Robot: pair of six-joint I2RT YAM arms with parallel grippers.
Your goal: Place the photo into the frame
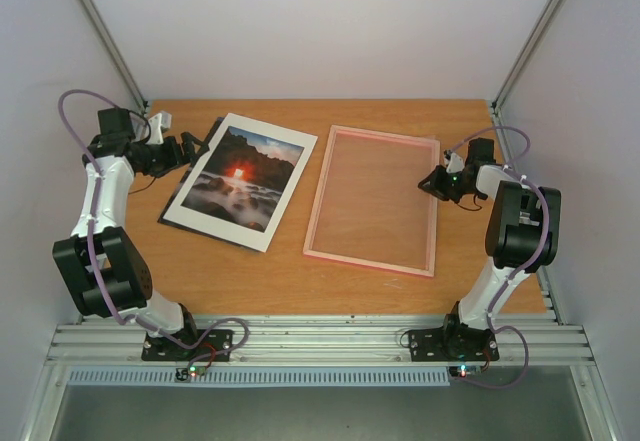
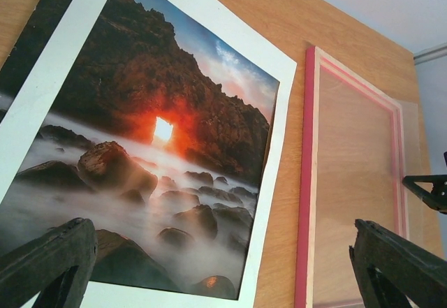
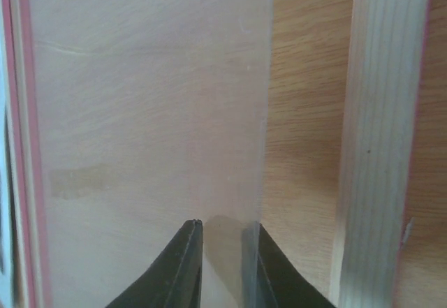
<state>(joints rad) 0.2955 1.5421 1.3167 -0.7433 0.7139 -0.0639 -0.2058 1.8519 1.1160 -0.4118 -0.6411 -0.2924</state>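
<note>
Wooden table (image 1: pixel 250 281) (photo (image 1: pixel 240 179) beside frame (image 1: pixel 375 201))

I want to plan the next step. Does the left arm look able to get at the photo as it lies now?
Probably yes. The left end effector is open well above the edge of the photo, and nothing lies between them. The photo lies flat, so gripping it may be hard.

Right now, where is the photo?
In the top view, the photo lies face up on the left half of the table, between the left tool and the pink frame.

Pink frame (image 1: pixel 319 191) — red-orange seascape photo (image 1: pixel 240 179)
</note>
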